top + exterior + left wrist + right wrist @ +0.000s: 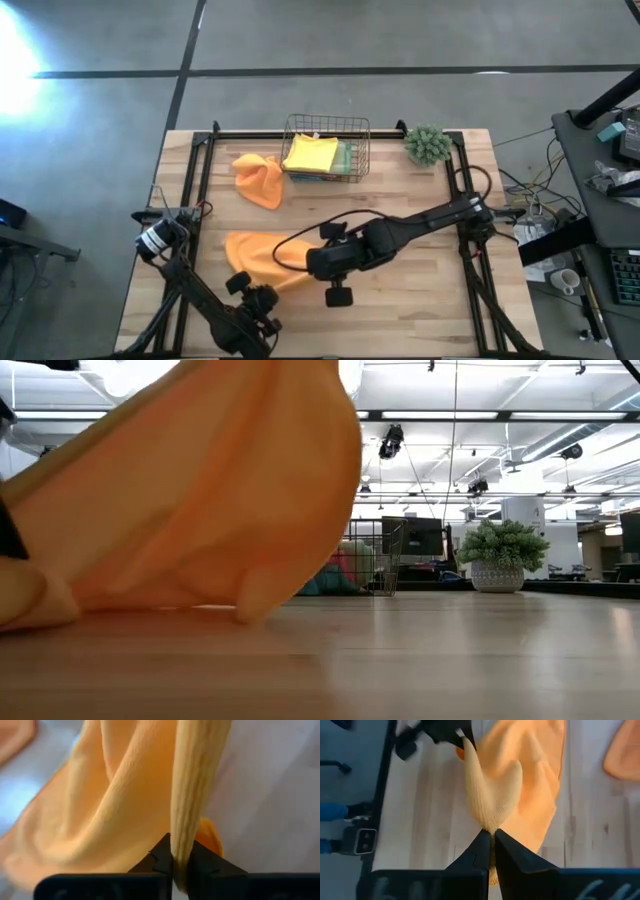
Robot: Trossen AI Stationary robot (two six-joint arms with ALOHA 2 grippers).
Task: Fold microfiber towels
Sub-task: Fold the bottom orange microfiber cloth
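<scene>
Orange towel fills the left half of the low view, draped up off the surface with only its lower edge resting on the wood. Both arms have it.

Left gripper: jaws closed on a thin fold of the cloth, seen edge-on between the tips. In the high view the left gripper sits at the towel's near corner.

Right gripper: jaws pinched shut on another bunched corner, the cloth fanning away from it. High view puts the right gripper at the towel's right edge, just beside the left one.

Judgement: two corners held and raised so the cloth hangs free and can be spread or laid over itself for a fold.

Second orange towel lies crumpled near the basket, untouched. Basket holds a yellow towel on top, with a teal edge showing under it. Plant stands at the far right corner, clear of the work.
</scene>
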